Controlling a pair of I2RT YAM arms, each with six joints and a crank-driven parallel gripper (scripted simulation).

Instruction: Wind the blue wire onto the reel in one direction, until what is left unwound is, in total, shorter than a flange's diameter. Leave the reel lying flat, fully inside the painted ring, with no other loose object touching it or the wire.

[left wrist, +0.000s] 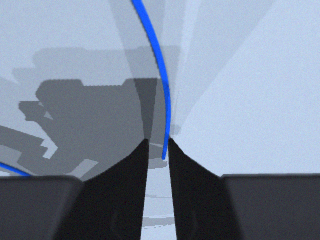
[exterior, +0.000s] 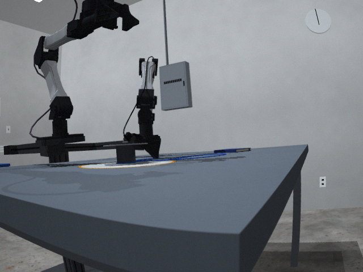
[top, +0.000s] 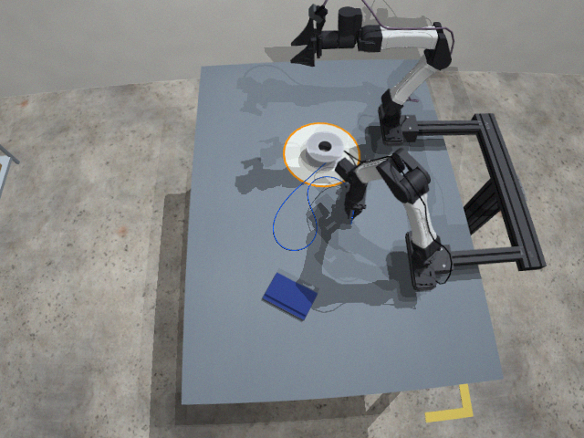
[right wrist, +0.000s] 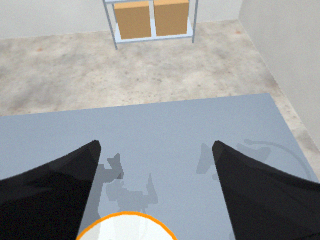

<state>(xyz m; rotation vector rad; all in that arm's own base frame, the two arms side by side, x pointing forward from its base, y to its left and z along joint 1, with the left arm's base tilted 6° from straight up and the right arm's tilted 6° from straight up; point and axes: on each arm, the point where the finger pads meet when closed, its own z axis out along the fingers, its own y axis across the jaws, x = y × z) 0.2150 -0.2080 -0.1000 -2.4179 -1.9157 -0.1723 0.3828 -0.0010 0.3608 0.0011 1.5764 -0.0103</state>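
Lower centre, left wrist view: left gripper [top: 353, 216] [exterior: 156, 156] [left wrist: 159, 141] narrow, not closed, blue wire [top: 316, 226] [exterior: 202, 156] [left wrist: 162, 70] end between tips (top view hides this). Reel [top: 314, 142] [exterior: 126, 154] upper centre in top view, inside ring [top: 284, 152] [exterior: 83, 167] [right wrist: 127, 213]. Top edge: right gripper [top: 292, 53] [exterior: 127, 25] [right wrist: 158, 145], wide.

blue wire [top: 294, 250] [left wrist: 161, 62] cut off at left wrist view's top edge, white disc [right wrist: 129, 229] cropped below in right wrist view
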